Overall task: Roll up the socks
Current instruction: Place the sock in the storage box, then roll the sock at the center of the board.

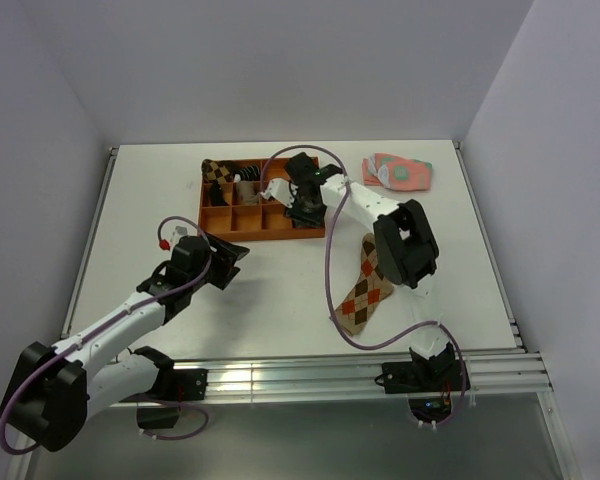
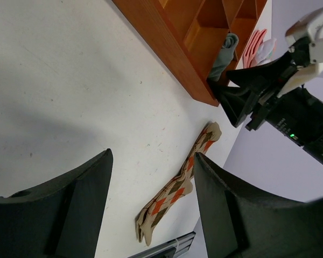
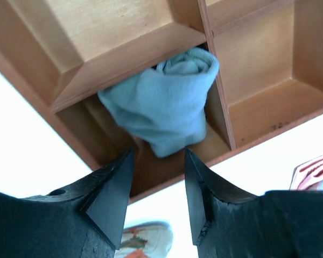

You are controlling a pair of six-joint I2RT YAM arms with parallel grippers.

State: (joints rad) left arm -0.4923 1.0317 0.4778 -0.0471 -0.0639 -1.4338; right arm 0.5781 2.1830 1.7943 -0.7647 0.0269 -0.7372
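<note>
The grey sock [image 3: 161, 105] lies rolled up in a front corner compartment of the orange tray [image 3: 124, 37]. My right gripper [image 3: 159, 161] is open just in front of it, fingertips on either side of its near end and not closed on it. In the top view the right gripper [image 1: 305, 208] hides this sock. The grey sock also shows in the left wrist view [image 2: 225, 51]. The tan argyle sock [image 1: 365, 290] lies flat and unrolled on the table, partly under the right arm. My left gripper [image 1: 225, 262] is open and empty, left of the argyle sock [image 2: 175, 191] and in front of the tray.
The orange tray [image 1: 242, 232] stands at the back centre with a rolled argyle bundle [image 1: 217, 172] and dark items in its far compartments. The pink-and-green socks [image 1: 398, 172] lie at the back right. A metal rail [image 1: 310, 378] runs along the near table edge.
</note>
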